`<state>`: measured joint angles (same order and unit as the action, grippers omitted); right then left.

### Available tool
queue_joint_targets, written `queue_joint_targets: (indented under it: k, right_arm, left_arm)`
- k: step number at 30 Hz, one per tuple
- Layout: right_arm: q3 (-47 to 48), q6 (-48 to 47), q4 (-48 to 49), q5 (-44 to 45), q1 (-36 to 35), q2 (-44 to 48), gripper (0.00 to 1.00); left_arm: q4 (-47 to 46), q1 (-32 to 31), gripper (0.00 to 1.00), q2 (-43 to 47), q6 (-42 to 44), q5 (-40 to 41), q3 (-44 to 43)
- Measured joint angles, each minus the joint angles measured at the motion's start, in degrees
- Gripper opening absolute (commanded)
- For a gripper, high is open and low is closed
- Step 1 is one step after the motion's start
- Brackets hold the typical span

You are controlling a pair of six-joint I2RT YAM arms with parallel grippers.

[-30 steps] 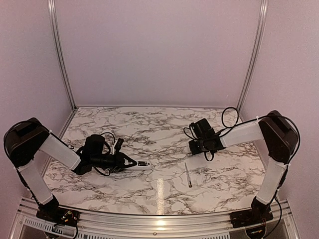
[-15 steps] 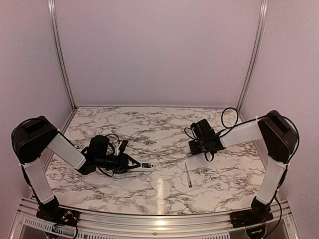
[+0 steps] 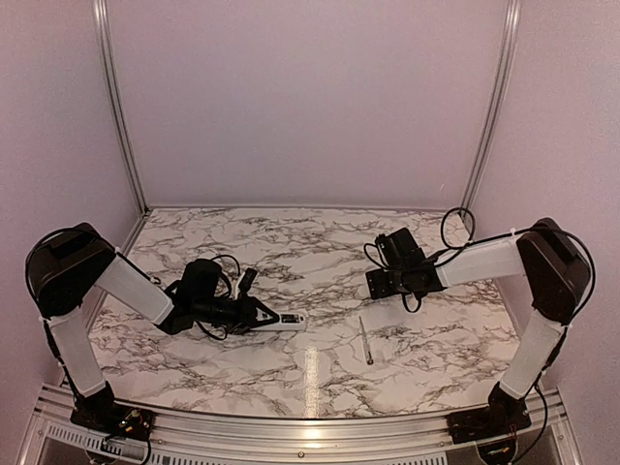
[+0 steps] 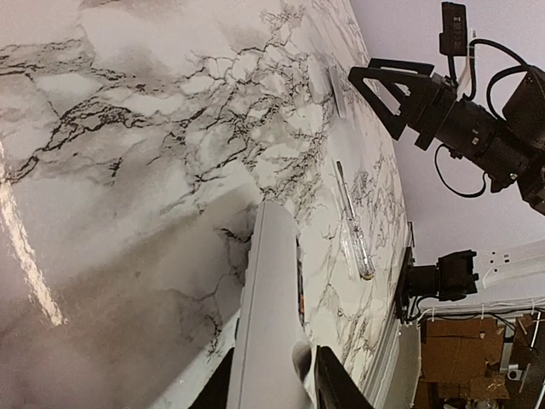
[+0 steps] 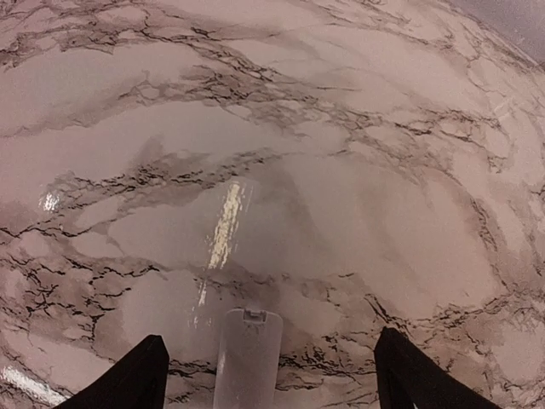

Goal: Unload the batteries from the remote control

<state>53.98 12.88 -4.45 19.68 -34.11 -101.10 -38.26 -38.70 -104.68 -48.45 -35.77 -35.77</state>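
Got the remote control [image 3: 288,321] pinched by one end in the left gripper [image 3: 263,316]; right gripper [image 5: 268,366] spread wide, empty.

Note for your log: marble-patterned counter [image 3: 320,252], with a glare streak near its front edge. A thin grey stick [image 3: 364,339] lies flat right of centre, running front to back. Just beyond its far end, not touching it, a small whitish cover piece [image 5: 247,358] lies flat.
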Motion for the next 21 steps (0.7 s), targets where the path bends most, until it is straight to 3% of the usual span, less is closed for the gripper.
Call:
queue_joint_targets:
  k: [3,9,16,21]
  right_arm:
    - [-0.5,0.1,0.0,0.1,0.0,1.2,0.83]
    - [-0.9,0.2,-0.4,0.2,0.0,1.7,0.82]
    - [-0.9,0.1,-0.4,0.3,0.0,1.7,0.82]
    - [-1.1,0.2,-0.5,0.3,0.0,1.7,0.82]
  left_arm:
    - [2.6,0.0,0.39,0.0,1.5,1.4,-0.3]
    - [8.5,0.0,0.43,0.0,4.6,4.3,-2.3]
    - [12.5,0.0,0.64,0.5,8.3,7.3,-4.1]
    - [15.6,-0.2,0.70,2.1,10.8,11.1,-4.9]
